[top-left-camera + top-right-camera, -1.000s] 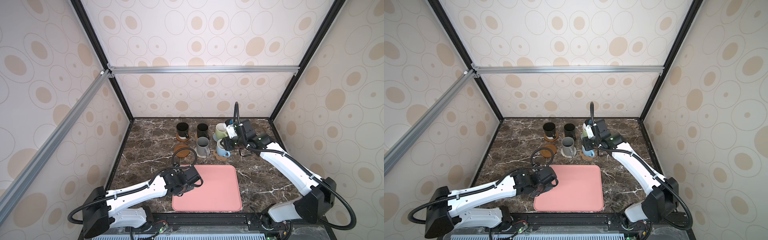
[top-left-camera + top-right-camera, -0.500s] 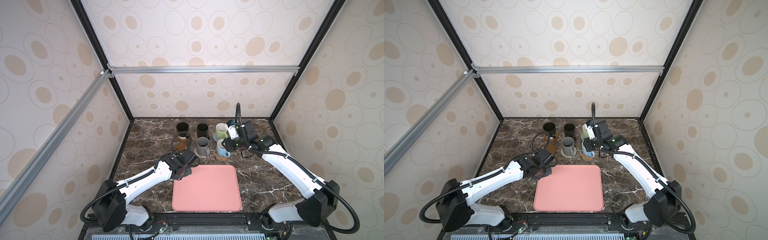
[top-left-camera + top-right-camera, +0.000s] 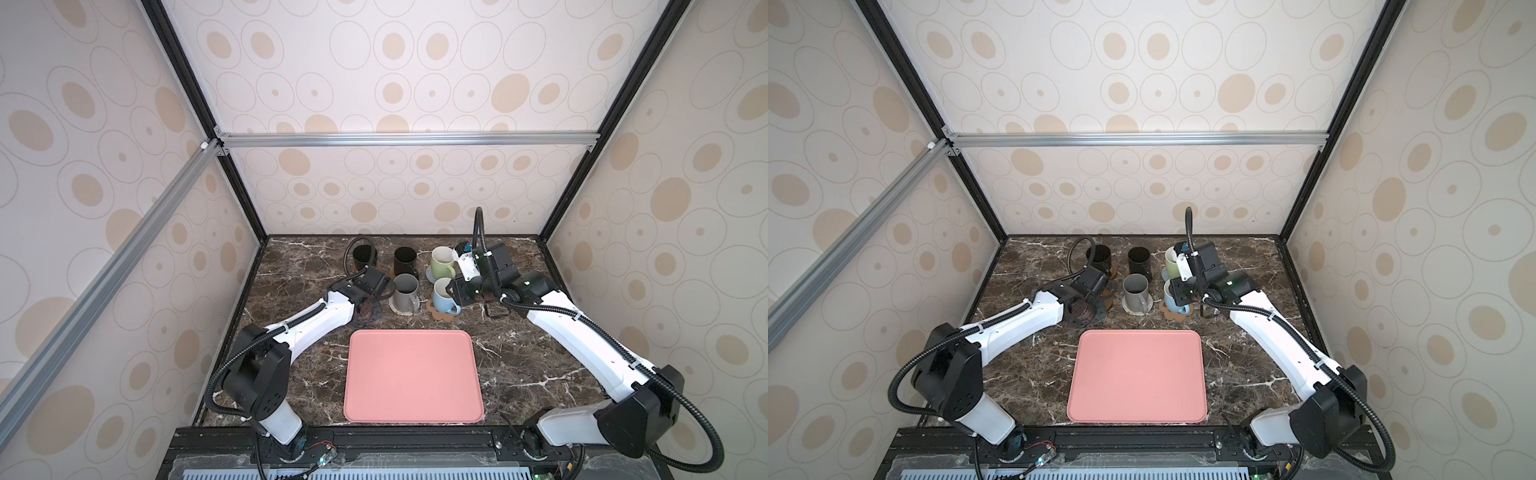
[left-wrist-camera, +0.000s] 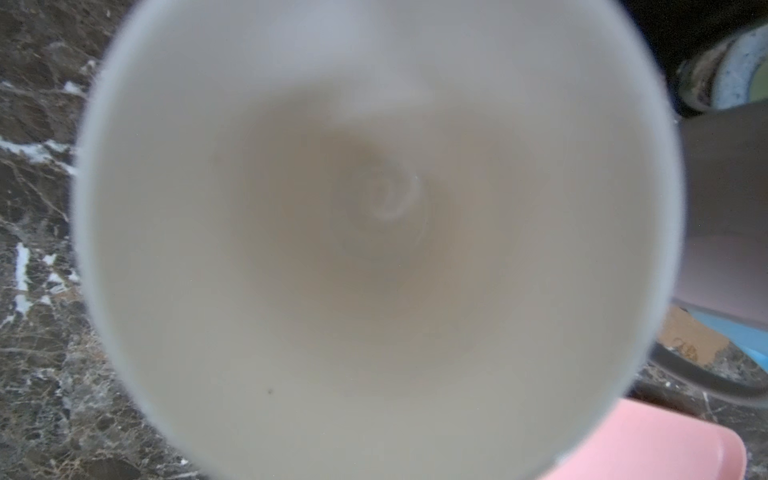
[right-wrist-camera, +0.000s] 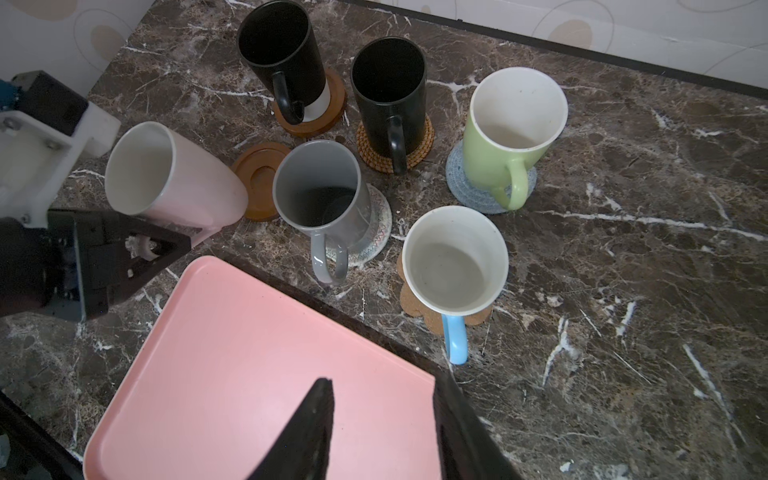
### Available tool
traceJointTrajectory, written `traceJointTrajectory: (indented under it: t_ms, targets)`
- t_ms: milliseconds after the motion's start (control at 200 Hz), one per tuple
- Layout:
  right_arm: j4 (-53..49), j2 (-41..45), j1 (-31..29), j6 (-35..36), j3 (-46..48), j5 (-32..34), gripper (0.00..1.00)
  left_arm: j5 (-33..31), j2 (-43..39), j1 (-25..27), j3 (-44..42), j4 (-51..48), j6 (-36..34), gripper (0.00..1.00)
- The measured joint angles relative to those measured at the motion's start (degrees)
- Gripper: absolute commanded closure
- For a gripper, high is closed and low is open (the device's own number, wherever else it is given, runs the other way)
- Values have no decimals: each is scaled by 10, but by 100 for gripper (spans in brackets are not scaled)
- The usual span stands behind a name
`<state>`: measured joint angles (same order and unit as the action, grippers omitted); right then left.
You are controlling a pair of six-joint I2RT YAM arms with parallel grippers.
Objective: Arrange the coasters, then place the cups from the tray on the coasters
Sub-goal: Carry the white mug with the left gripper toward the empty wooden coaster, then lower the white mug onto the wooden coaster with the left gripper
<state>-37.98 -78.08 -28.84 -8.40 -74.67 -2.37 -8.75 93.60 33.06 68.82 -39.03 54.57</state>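
Observation:
My left gripper (image 5: 137, 249) is shut on the white cup (image 5: 166, 178) with the pinkish side. The cup is tilted just above the table, beside a bare brown wooden coaster (image 5: 257, 178), and its inside fills the left wrist view (image 4: 374, 228). The other cups stand on coasters: two black (image 5: 282, 50) (image 5: 390, 91), a green (image 5: 511, 133), a grey (image 5: 320, 187) and a blue (image 5: 453, 262). The pink tray (image 3: 411, 374) holds nothing. My right gripper (image 5: 382, 395) hangs open and empty above the tray's far corner, by the blue cup (image 3: 444, 297).
The coasters under the cups are wooden (image 5: 332, 112), rattan (image 5: 419, 153), blue-grey (image 5: 469, 191), whitish (image 5: 378, 224) and paw-shaped (image 5: 415, 303). The left arm (image 3: 316, 320) lies along the tray's left side. Walls close the marble table (image 3: 540, 332) on three sides.
My left arm has swung away from the tray's front left towards the back, bringing the white cup beside the grey cup. The right arm has barely shifted.

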Motion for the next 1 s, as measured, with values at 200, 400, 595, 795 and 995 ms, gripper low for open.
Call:
traceJointTrajectory:
  t_ms: [200,400,595,795,995]
  targets:
    - [-4,5,0,4,5,7,57,10,46,-22,20,14,-7,84]
    - [-5,6,1,7,10,9,57,19,77,-29,43,24,-15,84]
    - [-6,6,3,10,11,9,57,22,83,-34,47,30,-15,84]
    - [-6,6,4,10,11,8,57,22,94,-38,55,37,-16,84]
    - [-6,6,4,12,11,9,57,22,97,-38,55,43,-16,80]
